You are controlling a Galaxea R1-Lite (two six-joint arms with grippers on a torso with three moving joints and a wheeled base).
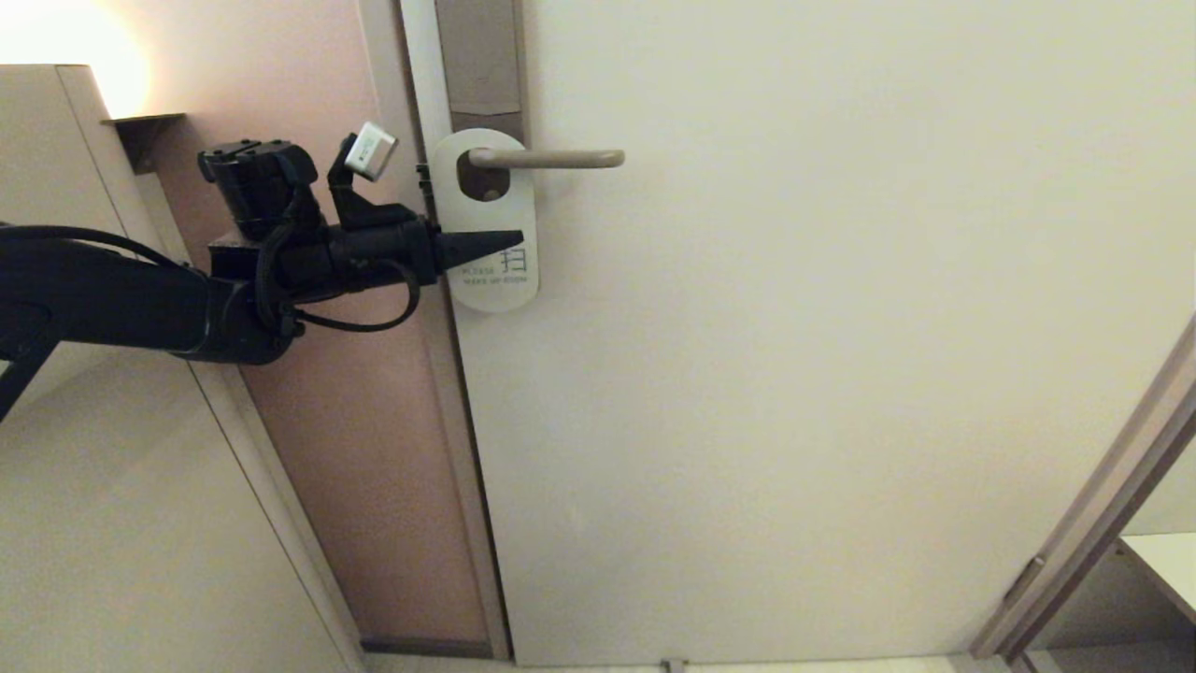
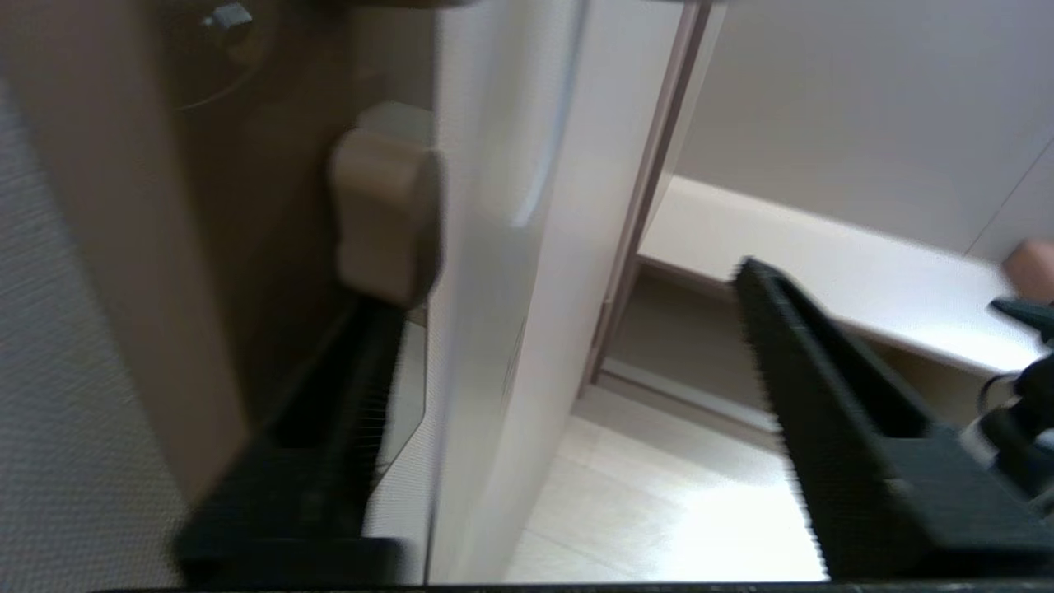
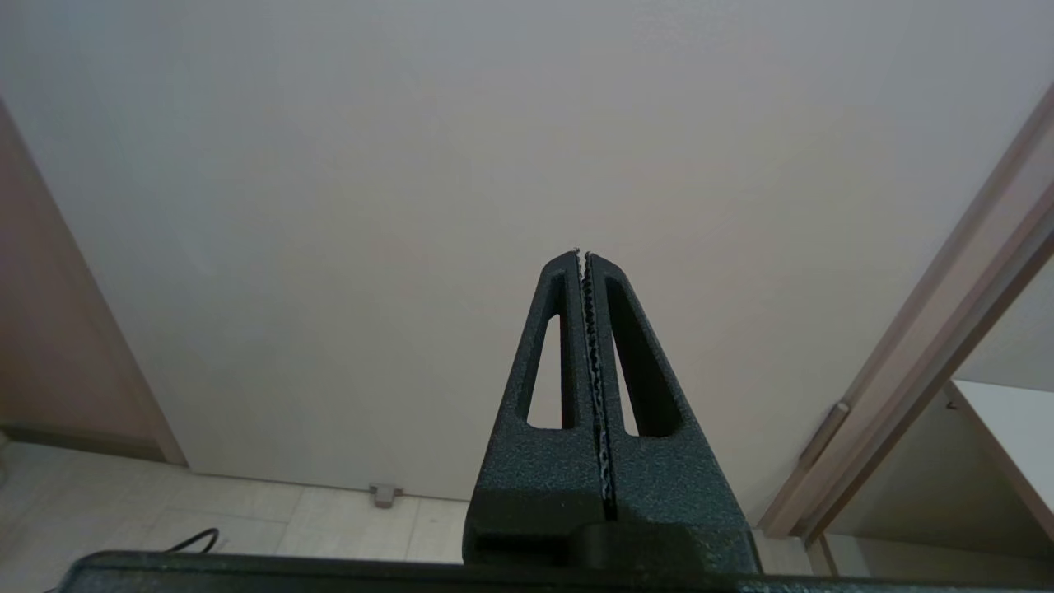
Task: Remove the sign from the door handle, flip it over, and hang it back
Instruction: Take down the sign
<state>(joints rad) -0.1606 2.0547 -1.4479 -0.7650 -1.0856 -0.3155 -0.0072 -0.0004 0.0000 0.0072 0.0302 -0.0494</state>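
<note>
The sign [image 1: 491,280] hangs by its oval hole on the door handle [image 1: 551,159], white "MAKE UP ROOM" face outward. My left gripper [image 1: 505,245] reaches in level from the left, at the sign's middle. In the left wrist view the gripper [image 2: 568,288] is open and straddles the sign [image 2: 486,329], seen nearly edge-on. One finger [image 2: 354,395] lies behind the sign, under the handle [image 2: 383,214]. The other finger [image 2: 790,371] stands well clear in front. My right gripper [image 3: 582,254] is shut on nothing, pointing at the door lower down, outside the head view.
The pale door [image 1: 794,374] fills most of the head view, with the brown backplate [image 1: 481,65] above the handle. A pinkish wall panel [image 1: 355,421] lies left of the door edge. A door frame [image 1: 1093,523] and a white shelf [image 2: 865,280] are at the right.
</note>
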